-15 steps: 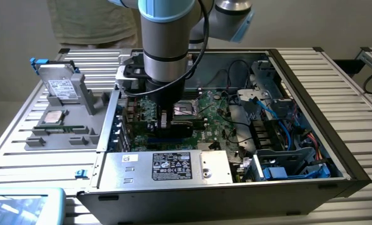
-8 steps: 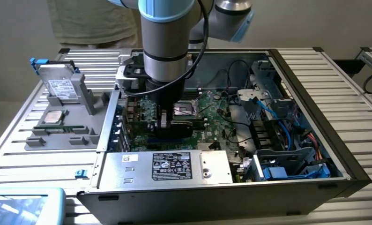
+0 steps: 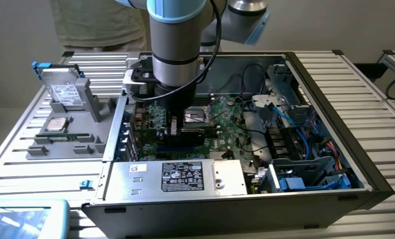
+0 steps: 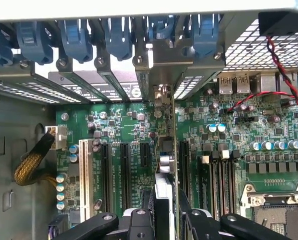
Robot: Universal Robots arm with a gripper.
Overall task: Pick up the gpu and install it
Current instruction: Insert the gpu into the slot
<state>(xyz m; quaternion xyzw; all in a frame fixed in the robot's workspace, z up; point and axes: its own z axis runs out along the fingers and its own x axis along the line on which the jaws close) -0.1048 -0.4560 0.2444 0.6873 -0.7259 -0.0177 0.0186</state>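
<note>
The thin, flat gpu (image 4: 165, 150) is pinched edge-on between the black fingers (image 4: 138, 222). It is held upright over the long slots (image 4: 124, 170) of the green motherboard (image 4: 239, 135).

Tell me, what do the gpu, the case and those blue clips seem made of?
The gpu: green circuit board, likely fibreglass laminate, matte; its bracket looks like bare silvery metal. The case: grey sheet metal, judging by the punched vent holes. The clips: probably moulded plastic, smooth and evenly blue.

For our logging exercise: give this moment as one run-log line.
gripper: shut on gpu | gpu: on edge over motherboard slots | place: inside computer case
</note>
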